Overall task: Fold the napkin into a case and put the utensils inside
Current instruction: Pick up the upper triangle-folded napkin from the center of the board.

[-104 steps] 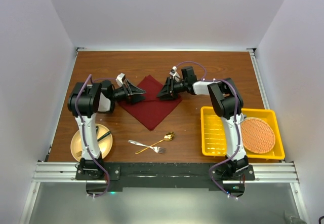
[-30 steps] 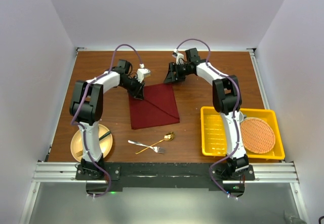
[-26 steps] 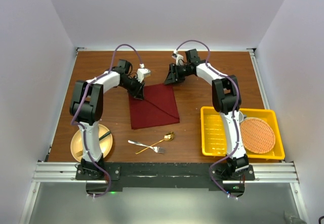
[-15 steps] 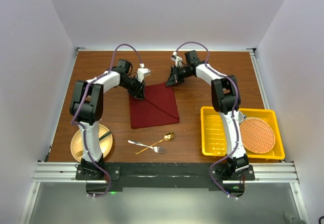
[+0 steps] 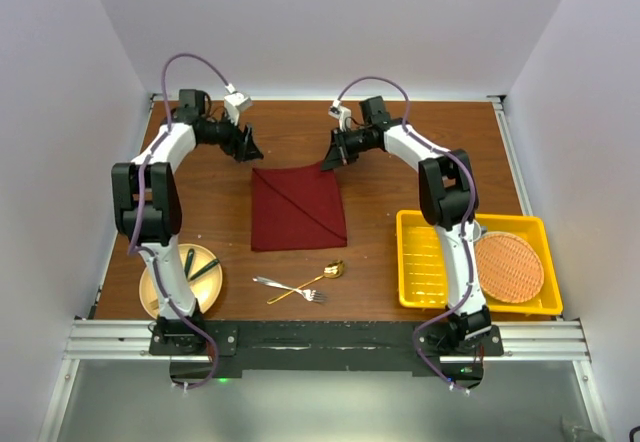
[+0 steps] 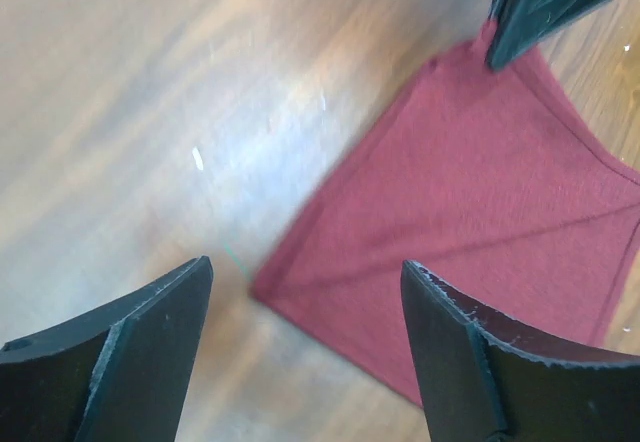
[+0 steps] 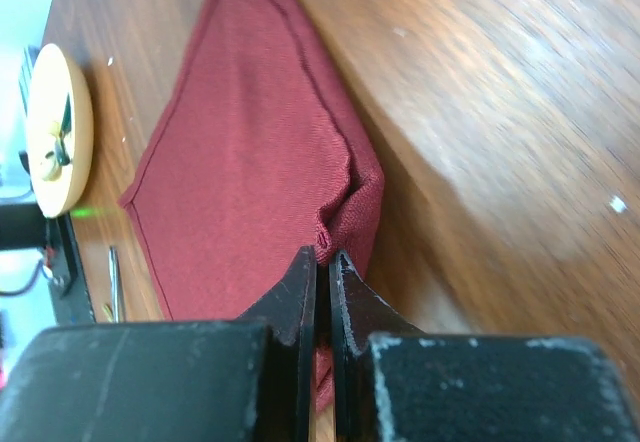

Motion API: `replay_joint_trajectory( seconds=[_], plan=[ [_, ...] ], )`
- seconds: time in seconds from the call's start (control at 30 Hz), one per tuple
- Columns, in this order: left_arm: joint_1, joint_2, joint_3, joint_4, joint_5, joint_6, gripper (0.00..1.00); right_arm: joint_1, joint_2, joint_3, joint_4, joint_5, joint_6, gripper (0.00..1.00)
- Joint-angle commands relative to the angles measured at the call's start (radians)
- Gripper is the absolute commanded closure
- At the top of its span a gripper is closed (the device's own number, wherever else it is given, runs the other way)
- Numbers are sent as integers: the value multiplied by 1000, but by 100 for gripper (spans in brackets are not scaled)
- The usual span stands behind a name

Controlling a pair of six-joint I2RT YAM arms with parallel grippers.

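Observation:
The maroon napkin (image 5: 298, 208) lies flat mid-table as a square with a diagonal crease. My right gripper (image 5: 327, 162) is shut on its far right corner, and the right wrist view shows the cloth (image 7: 250, 162) puckered at the closed tips of that gripper (image 7: 322, 257). My left gripper (image 5: 248, 148) is open, hanging off the far left corner and touching nothing. In the left wrist view, this gripper (image 6: 307, 265) has bare wood and the napkin's corner (image 6: 480, 212) below it. The silver fork (image 5: 272, 283) and gold spoon (image 5: 333, 269) lie crossed near the front edge.
A yellow tray (image 5: 430, 272) at the right holds a round orange woven mat (image 5: 510, 265). A beige plate (image 5: 165, 287) with dark green-handled cutlery sits front left, also seen at the left edge as the plate (image 7: 50, 132) in the right wrist view.
The left gripper has let go of the napkin, opened and drawn back to the far left. The right gripper has shut on the far right corner, and the napkin has shifted slightly left.

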Motion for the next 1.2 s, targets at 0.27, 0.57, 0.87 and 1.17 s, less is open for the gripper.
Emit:
replay_joint_trajectory(
  seconds=[0.27, 0.57, 0.87, 1.17],
  plan=[
    [-24, 148, 130, -152, 189, 375, 20, 32, -157, -35, -37, -79, -271, 100],
    [-24, 223, 180, -243, 151, 484, 21, 51, -218, -59, -50, -122, -374, 100],
    [-24, 271, 216, -280, 126, 531, 30, 60, -261, -63, -106, -151, -486, 100],
    [-24, 300, 277, -439, 160, 674, 46, 66, -281, -60, -119, -171, -532, 100]
  ],
)
